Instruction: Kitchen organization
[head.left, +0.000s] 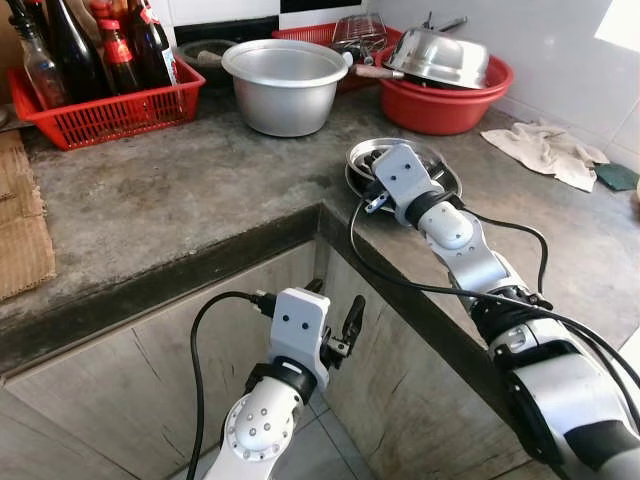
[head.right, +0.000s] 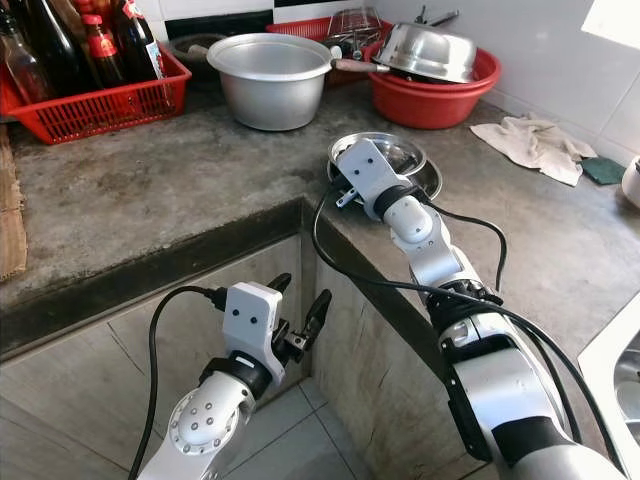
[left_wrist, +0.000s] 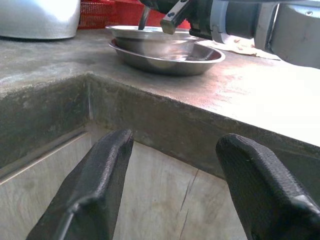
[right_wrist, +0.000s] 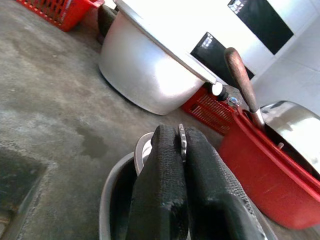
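Between the right end effector's (right_wrist: 182, 165) closed fingers sits the thin handle of a metal utensil standing in a small steel bowl (left_wrist: 150, 44), nested in a larger dish (left_wrist: 167, 57) on the tabletop (head.left: 180, 190). Lift straight, avoiding dragging the dish. Left end effector (head.left: 335, 315) hangs wide below.

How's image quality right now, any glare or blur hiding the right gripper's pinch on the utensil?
Right wrist view: fingers sharp, shut on a thin metal utensil handle; aluminium pot glares, wall behind blown out. Left wrist view: counter washed out by daylight, stacked plates legible. Left eye view: sharp, window corner overexposed.
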